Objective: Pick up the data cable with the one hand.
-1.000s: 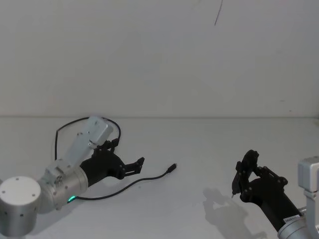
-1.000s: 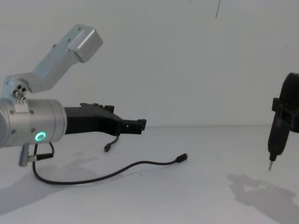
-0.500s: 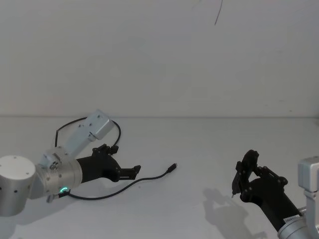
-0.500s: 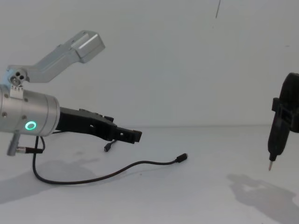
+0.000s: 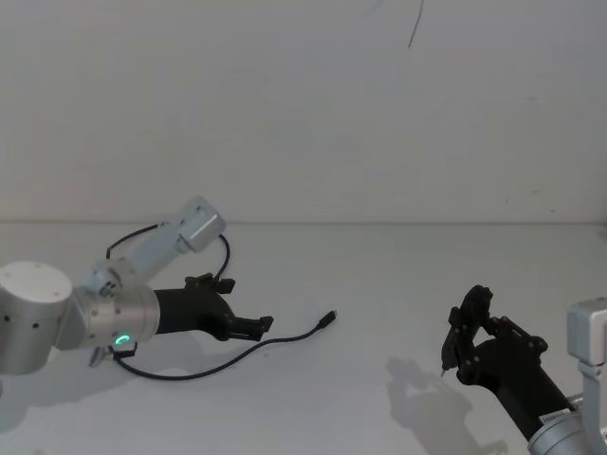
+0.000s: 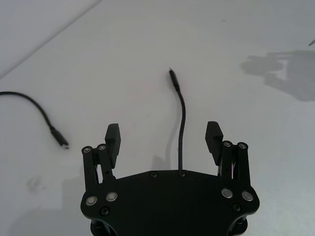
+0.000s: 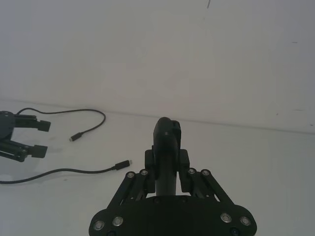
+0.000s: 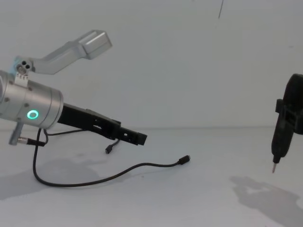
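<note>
White desk (image 5: 379, 275) under a bare wall: the left gripper (image 5: 254, 326), spread wide, slants down just above the data cable (image 5: 285, 337), which lies loose on the desk and runs between its fingers (image 6: 112, 133). Well apart, the right gripper (image 7: 166, 162) clamps a pen-like tool (image 8: 278, 142).

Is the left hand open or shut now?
Open. The left hand has fingertips wide apart; the data cable runs between them, ungripped. The right hand holds a pen tool.
</note>
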Robot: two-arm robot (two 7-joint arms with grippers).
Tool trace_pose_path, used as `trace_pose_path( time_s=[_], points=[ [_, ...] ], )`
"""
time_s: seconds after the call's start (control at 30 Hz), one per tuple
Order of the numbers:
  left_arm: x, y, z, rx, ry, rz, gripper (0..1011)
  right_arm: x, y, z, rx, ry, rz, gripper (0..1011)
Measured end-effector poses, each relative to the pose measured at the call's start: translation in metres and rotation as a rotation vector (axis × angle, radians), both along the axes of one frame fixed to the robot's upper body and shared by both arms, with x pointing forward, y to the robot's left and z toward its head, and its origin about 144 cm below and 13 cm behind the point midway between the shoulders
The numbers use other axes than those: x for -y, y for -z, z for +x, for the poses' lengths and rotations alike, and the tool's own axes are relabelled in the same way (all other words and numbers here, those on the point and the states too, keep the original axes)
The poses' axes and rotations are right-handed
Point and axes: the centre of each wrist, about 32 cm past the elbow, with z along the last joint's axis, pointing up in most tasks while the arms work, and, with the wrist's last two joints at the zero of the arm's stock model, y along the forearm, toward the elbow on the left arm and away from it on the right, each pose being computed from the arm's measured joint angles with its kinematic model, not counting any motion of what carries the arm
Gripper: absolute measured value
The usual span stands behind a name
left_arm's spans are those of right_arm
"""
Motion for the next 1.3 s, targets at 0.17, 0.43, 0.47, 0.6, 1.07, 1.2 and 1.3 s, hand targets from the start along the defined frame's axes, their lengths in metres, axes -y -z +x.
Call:
trace_pose_path(
  time_s=[0.17, 0.43, 0.47, 0.6, 1.07, 1.2, 1.3],
  points=[
    [0.004, -0.005, 0.010, -0.024, 0.035, 0.005, 1001, 0.000, 0.000, 0.000, 0.000, 0.000, 0.000, 263],
    [0.012, -0.009, 0.023, -0.058, 0.078, 0.022, 1001, 0.000, 0.000, 0.000, 0.000, 0.000, 0.000, 263],
    [0.014, -0.011, 0.026, -0.061, 0.085, 0.030, 1001, 0.000, 0.000, 0.000, 0.000, 0.000, 0.000, 263],
    [0.017, -0.011, 0.030, -0.076, 0.098, 0.055, 1000, 0.000, 0.000, 0.000, 0.000, 0.000, 0.000, 263],
    [0.025, -0.004, 0.037, -0.119, 0.119, 0.107, 1001, 0.000, 0.000, 0.000, 0.000, 0.000, 0.000, 263],
    [0.026, -0.002, 0.037, -0.127, 0.116, 0.114, 1001, 0.000, 0.000, 0.000, 0.000, 0.000, 0.000, 263],
    [0.026, 0.001, 0.036, -0.132, 0.111, 0.118, 1001, 0.000, 0.000, 0.000, 0.000, 0.000, 0.000, 263]
  ],
)
